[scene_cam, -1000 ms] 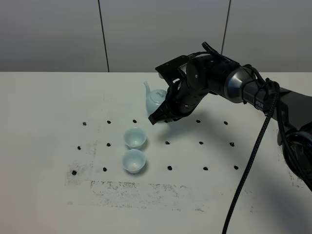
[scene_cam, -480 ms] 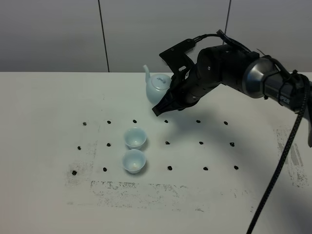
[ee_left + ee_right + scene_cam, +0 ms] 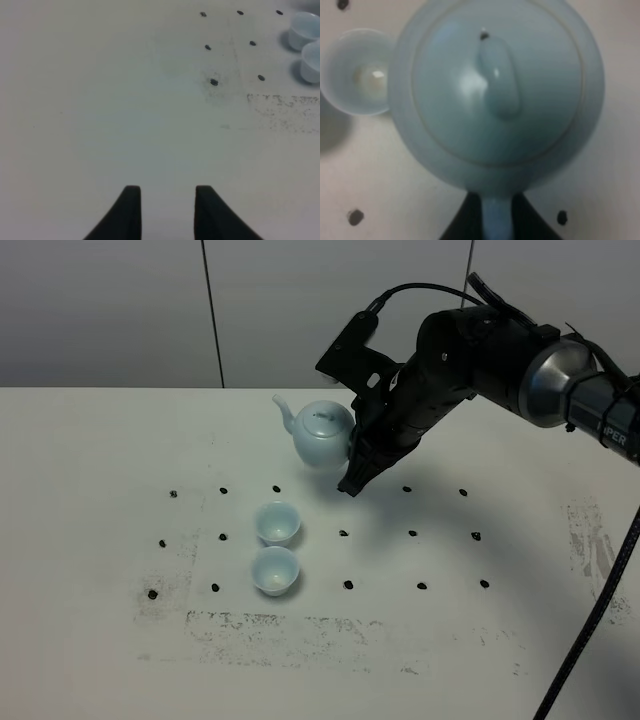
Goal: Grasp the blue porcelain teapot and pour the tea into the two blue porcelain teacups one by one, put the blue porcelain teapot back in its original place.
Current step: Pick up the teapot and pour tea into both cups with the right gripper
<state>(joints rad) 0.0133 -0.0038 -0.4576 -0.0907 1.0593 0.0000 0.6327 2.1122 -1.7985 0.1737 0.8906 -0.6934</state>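
The right claw (image 3: 352,478) is pinching the teapot (image 3: 320,435) by its handle (image 3: 496,222); in the right wrist view the handle sits between the two dark fingers (image 3: 462,227), which press on it from both sides. The teapot stands upright, with the lid (image 3: 497,80) on top and the spout (image 3: 283,408) pointing to the left side of the high view, away from the arm. It seems to be held a little above the worktop (image 3: 100,490), because a soft shadow lies under it. The two cups are in front of the teapot, both upright on the worktop and just beside each other. The first cup (image 3: 277,522) is the one closer to the teapot and the second cup (image 3: 275,571) is in front of it, closer to the camera. In the right wrist view one cup shows partly under the edge of the teapot, with a pale spot in its bottom; whether this is tea I cannot tell. Small black dots (image 3: 343,533) are spread in rows around the cups. The left claw (image 3: 167,212) hovers over a bare part of the worktop, well apart from the cups, its fingers spread with nothing between them.
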